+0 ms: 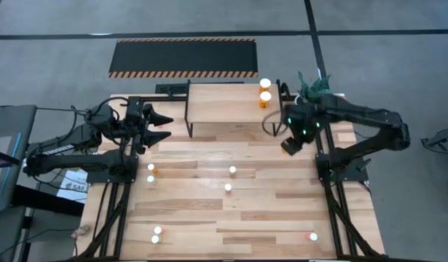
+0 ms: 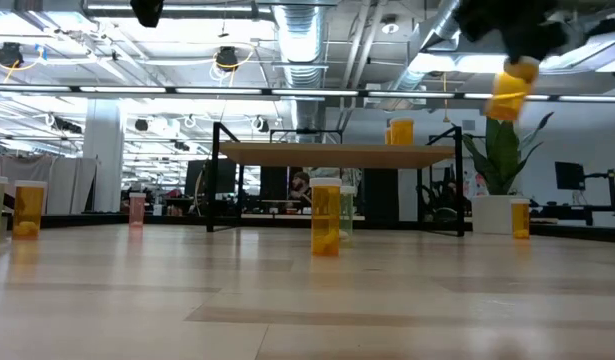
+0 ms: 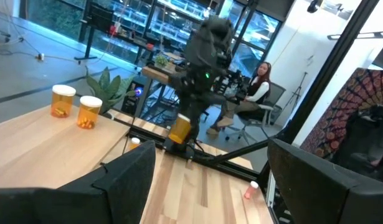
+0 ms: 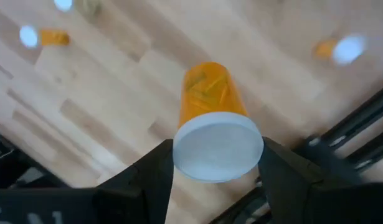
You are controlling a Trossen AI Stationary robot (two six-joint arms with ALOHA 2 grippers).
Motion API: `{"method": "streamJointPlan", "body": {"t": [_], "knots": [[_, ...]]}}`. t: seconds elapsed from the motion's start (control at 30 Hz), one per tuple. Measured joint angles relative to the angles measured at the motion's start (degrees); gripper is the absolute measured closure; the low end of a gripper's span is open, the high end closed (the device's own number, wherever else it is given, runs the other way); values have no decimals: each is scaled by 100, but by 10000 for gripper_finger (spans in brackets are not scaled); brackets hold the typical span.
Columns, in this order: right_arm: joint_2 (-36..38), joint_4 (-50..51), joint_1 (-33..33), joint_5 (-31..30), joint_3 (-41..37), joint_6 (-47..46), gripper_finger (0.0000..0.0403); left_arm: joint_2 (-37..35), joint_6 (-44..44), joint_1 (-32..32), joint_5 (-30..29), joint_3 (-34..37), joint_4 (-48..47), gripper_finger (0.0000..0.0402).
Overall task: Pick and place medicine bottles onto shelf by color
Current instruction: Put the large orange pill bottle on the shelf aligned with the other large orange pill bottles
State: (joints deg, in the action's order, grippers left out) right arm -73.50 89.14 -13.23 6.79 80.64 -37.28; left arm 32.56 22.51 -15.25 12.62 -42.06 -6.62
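Grey floor surrounds the plank bench (image 1: 209, 211) in the high view, with a black mat (image 1: 183, 57) edged in hazard stripes beyond it; the shelf (image 1: 224, 104) stands at the far side of the bench with two orange bottles (image 1: 265, 91) at its right end; the right pincer (image 1: 291, 143) hangs just off the shelf's right end, above the bench; the left pincer (image 1: 159, 126) waits near the shelf's left end with its fingers spread apart; small white-capped bottles (image 1: 228, 178) are scattered over the near planks, with a red-pink one (image 1: 312, 236) at the near right corner.

Low view: the shelf (image 2: 337, 155) stands on thin black legs; an orange bottle (image 2: 401, 131) stands on its right end; the right pincer, dark at the upper right, holds an orange bottle (image 2: 511, 89) in the air, tilted, higher than the shelf board; a potted plant (image 2: 499, 170) stands behind; more bottles stand on the bench, one orange (image 2: 325, 216) in the middle, one pink (image 2: 137, 208) at the far left.

Left wrist view: its own fingers (image 3: 122, 177) stand wide apart; the other arm carries the orange bottle (image 3: 180, 128) beyond the shelf; a person sits in a chair (image 3: 256, 93) in the room behind.

Right wrist view: the two fingers (image 4: 155, 168) are clamped on the white cap (image 4: 217, 146) of the orange bottle, whose body points towards the planks; what is inside cannot be made out clearly.
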Motion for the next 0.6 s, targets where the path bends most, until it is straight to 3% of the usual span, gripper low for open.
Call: {"method": "streamJointPlan", "body": {"t": [0.37,0.6], "knots": [[-1762,75,-1120,-198,2236,2336,184,2,-43,0,-2,0,-2,105],[-2337,84,-1517,-394,2960,3188,184,2,12,0,-7,0,-38,105]]}}
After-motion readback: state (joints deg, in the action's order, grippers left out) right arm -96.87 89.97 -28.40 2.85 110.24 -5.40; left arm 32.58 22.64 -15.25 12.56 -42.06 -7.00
